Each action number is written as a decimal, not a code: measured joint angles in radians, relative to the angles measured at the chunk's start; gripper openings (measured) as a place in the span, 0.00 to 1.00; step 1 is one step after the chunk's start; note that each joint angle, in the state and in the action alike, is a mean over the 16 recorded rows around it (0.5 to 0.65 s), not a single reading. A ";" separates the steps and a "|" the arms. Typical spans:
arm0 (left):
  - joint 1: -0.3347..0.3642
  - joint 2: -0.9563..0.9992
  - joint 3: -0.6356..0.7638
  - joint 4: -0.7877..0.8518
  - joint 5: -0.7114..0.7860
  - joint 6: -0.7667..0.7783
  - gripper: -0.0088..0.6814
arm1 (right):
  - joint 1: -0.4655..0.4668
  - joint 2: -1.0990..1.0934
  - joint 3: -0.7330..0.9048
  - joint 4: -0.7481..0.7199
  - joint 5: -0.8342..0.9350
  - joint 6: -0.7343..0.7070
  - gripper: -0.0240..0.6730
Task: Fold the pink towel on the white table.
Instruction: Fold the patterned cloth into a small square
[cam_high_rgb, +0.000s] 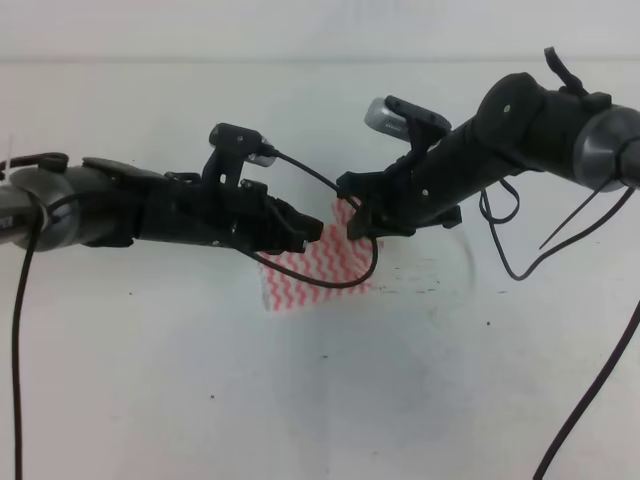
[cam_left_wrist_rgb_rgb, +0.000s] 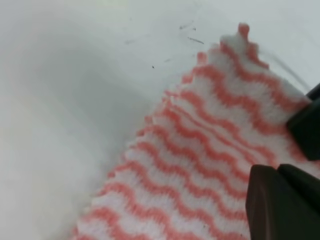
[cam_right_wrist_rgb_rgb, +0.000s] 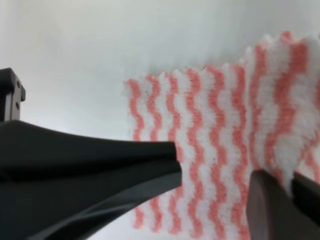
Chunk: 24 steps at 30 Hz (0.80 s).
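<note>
I see the pink towel (cam_high_rgb: 310, 275) mid-table on the white table (cam_high_rgb: 150, 390), well off every edge. Only my right hand (cam_high_rgb: 356, 222) pinches its raised far edge.

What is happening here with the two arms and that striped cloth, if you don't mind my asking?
Two robot arms are working over the pink towel on the white table. The right wrist view shows the fingers of its gripper closed on an edge of the towel, the right gripper lifting its edge above a layer lying flat below. The left gripper is close by over the towel, not holding it. The fold looks to be in progress, not yet laid down.
</note>
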 joint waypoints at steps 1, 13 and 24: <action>0.001 0.000 0.000 0.002 0.002 -0.003 0.01 | 0.000 0.000 0.000 -0.001 0.000 0.000 0.02; 0.060 0.002 0.000 0.165 0.071 -0.150 0.01 | 0.000 -0.001 0.000 0.002 -0.002 0.000 0.02; 0.114 0.002 0.000 0.186 0.099 -0.192 0.01 | 0.001 -0.001 0.000 0.005 -0.002 0.000 0.02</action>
